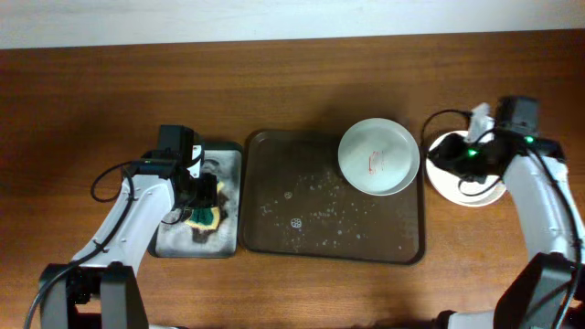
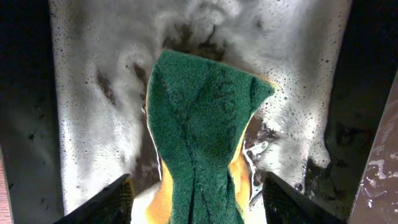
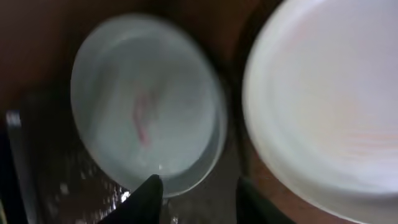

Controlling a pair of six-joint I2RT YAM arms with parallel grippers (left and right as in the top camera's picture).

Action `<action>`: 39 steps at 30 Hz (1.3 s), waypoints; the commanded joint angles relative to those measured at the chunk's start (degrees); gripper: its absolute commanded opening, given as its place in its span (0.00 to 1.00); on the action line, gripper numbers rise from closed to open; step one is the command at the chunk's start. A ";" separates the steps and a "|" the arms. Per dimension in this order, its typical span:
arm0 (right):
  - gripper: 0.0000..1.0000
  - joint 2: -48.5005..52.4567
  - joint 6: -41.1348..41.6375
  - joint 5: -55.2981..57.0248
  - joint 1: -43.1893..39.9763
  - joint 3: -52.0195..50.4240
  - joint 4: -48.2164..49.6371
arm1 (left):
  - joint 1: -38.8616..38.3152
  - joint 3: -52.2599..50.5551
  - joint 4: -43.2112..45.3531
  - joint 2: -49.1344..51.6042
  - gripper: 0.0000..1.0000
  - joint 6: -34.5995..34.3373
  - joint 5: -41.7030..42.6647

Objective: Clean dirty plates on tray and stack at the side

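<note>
**Wooden tabletop, pale far edge**

We see a reddish-brown wooden tabletop (image 1: 302, 82), its grain running side to side, filling nearly the whole overhead view. Along its far edge runs a pale strip (image 1: 228, 18); we cannot tell whether it is wall or floor.

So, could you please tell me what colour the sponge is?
The sponge is dark green over yellow; clearest in the left wrist view.

pretty plain wooden desk (image 1: 82, 100): a small silver-grey tray (image 1: 230, 183) is set left, the big brown tray (image 1: 274, 174) in the middle, a white plate (image 1: 457, 194) right.
</note>
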 commanded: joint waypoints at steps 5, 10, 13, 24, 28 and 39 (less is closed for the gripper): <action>0.39 11.32 2.49 11.32 10.19 0.44 -0.17 | 0.33 -0.17 0.11 0.50 0.69 0.50 -0.15; 0.08 19.56 3.85 -1.22 10.93 0.44 -0.26 | 0.33 -0.17 0.11 0.48 0.69 0.48 -0.15; 0.04 19.52 4.61 -10.40 14.67 0.44 -4.94 | 0.33 -0.17 0.11 0.48 0.71 0.48 -0.15; 0.26 19.61 0.96 3.21 23.37 0.44 12.48 | 0.33 -0.61 3.41 0.50 0.69 -4.04 -0.17; 0.04 19.65 4.28 3.41 26.97 0.42 7.76 | 0.33 -5.62 9.05 0.50 0.62 -7.30 -0.13; 0.04 19.65 8.35 3.39 27.82 0.42 1.90 | 0.28 -9.09 17.11 5.14 0.54 -7.26 1.36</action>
